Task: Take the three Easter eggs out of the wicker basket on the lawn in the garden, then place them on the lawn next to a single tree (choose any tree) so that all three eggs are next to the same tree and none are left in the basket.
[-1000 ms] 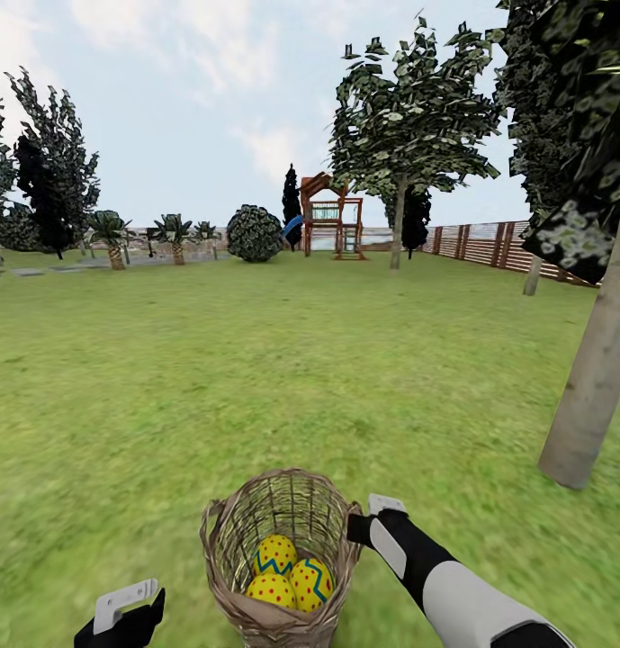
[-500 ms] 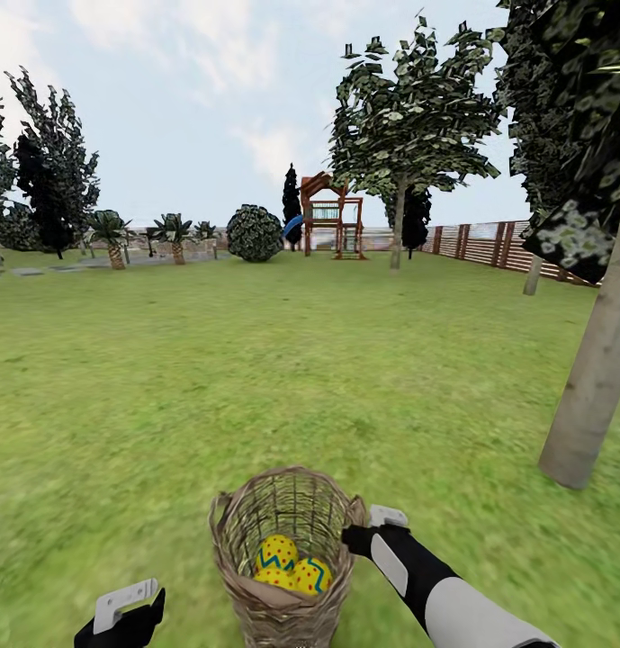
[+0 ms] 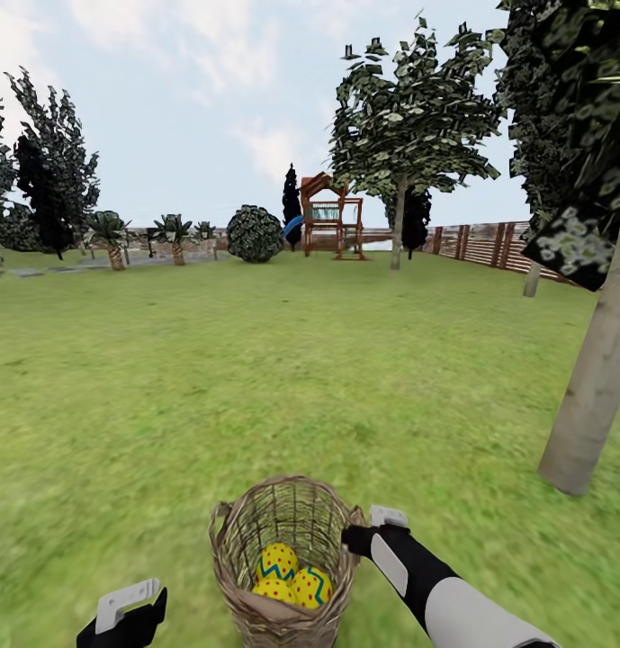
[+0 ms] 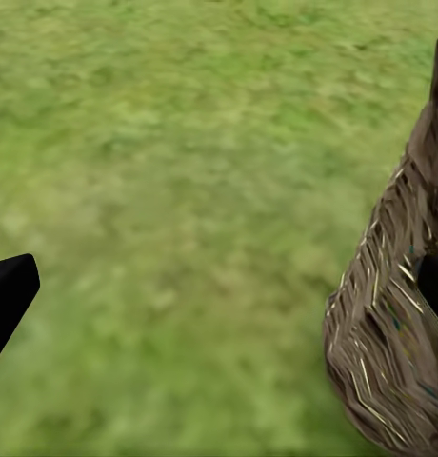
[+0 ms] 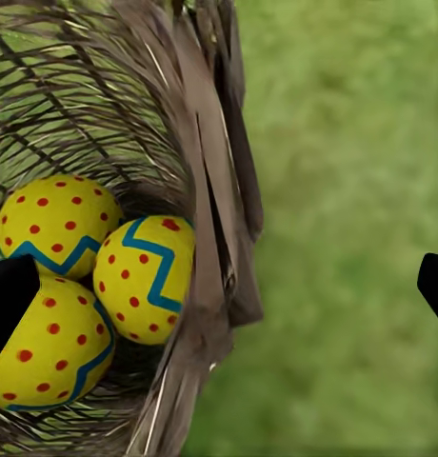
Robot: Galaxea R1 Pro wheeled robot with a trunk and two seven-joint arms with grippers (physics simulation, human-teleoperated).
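Standing on the lawn [image 3: 256, 378] close before the robot, the wicker basket [image 3: 283, 621] is seen with its mouth tipped toward the head camera, and all three Easter eggs [image 3: 290, 576] are nestled together at its bottom, touching one another. The right gripper [image 3: 371, 529] is placed at the basket's braided rim; in the right wrist view its fingers are spread wide, one tip over the eggs inside and the other outside over grass, so the basket wall is straddled but nothing is clamped. This placement is judged to serve steadying or tilting the basket, or reaching in for an egg. The left gripper [image 3: 130, 605] is held low beside the basket, apart from it, open and empty. A pale-trunked tree [image 3: 590, 396] stands near on the right, a likely spot for the eggs.
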